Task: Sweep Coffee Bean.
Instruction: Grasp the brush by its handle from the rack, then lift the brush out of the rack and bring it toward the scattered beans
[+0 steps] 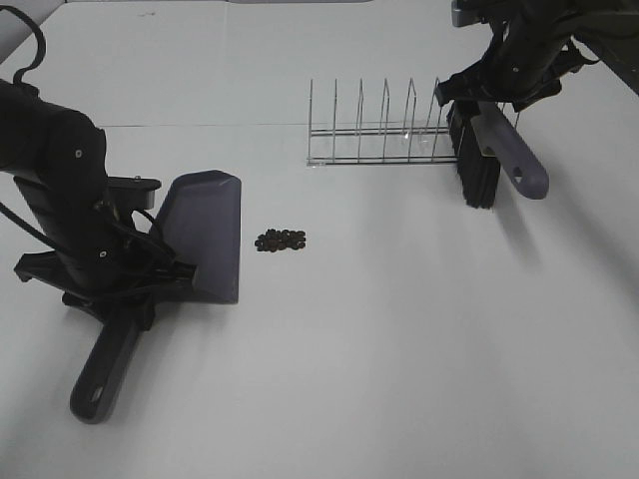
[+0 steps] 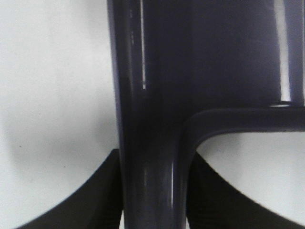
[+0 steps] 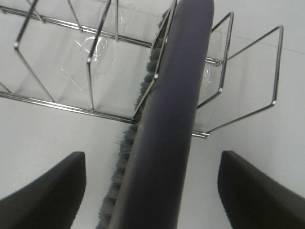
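Exterior high: coffee bean (image 1: 281,240) just right of dustpan (image 1: 205,235) clamped in left gripper (image 1: 140,291); right gripper (image 1: 486,100) spread astride brush (image 1: 477,165), far-right corner.

Each coffee bean (image 1: 281,240) too tiny for detail; brush (image 1: 479,178) top behind right arm (image 1: 519,50).

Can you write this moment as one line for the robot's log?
left gripper: shut on dustpan | right gripper: open around brush by rack | beans: piled beside dustpan, unswept
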Tool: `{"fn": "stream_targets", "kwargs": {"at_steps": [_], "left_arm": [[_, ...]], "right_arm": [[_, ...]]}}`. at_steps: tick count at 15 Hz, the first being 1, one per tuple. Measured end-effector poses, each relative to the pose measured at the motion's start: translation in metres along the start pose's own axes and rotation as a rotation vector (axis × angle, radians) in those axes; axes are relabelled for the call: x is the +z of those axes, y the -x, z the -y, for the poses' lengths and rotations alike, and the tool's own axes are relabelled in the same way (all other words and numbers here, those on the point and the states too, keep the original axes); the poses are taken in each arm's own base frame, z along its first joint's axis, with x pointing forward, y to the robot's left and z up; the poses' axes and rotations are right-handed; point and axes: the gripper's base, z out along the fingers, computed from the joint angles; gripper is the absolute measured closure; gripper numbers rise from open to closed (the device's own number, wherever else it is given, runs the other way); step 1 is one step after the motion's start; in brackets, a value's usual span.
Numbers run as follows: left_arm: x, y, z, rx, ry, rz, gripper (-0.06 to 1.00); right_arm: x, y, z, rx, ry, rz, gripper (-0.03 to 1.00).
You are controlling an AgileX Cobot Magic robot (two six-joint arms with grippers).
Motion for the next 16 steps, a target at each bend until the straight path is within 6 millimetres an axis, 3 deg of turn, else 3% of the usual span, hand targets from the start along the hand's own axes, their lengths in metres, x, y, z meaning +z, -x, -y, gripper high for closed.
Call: {"fn": "stream_targets", "kwargs": {"at_steps": [2,4,5,9,16], "left_arm": [[0.0,0.0,0.0,0.0,0.0,0.001,0.62],[0.0,0.0,0.0,0.0,-0.001,0.002,0.62],[0.0,0.0,0.0,0.0,-0.001,0.002,0.62],[0.0,0.0,0.0,0.0,-0.001,0.002,0.62],[0.0,0.0,0.0,0.0,-0.001,0.003,0.62]], "right_arm": [[0.013,-0.006,-0.001,0.013,-0.006,-0.03,0.29],[0.014,-0.007,-0.002,0.014,-0.006,-0.037,0.43],[0.014,-0.008,-0.002,0.018,-0.007,-0.044,0.54],[0.006,-0.01,0.002,0.027,-0.022,-0.092,0.59],[-0.081,0.015,0.016,0.059,-0.042,0.006,0.6]]}}
